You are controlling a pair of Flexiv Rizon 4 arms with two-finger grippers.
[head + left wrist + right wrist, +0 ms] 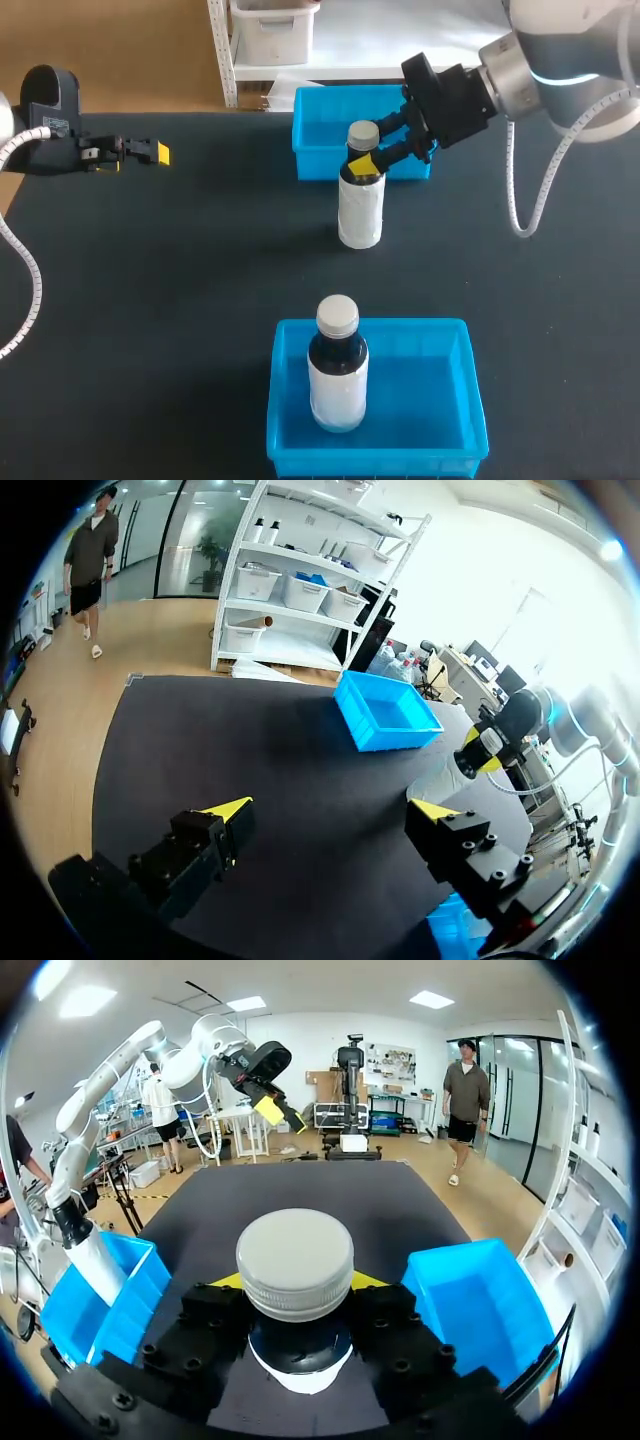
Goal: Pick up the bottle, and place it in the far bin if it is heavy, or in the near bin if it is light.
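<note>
— Right arm's look?
— Rounded pale grey right arm (pixel 575 40), banded by a glowing light-blue ring (pixel 566 76). White ribbed cable (pixel 516 195) along its side. Boxy matte-black right gripper (pixel 366 150). Chunky fingers (pixel 400 1360) dotted with small round screws and capped in bright yellow.
— And the left?
— Black housing on the left arm (pixel 48 100), with a white corrugated hose (pixel 28 275) of its own. Angular black left gripper (pixel 330 807) with yellow wedge-shaped tips (pixel 230 807).
</note>
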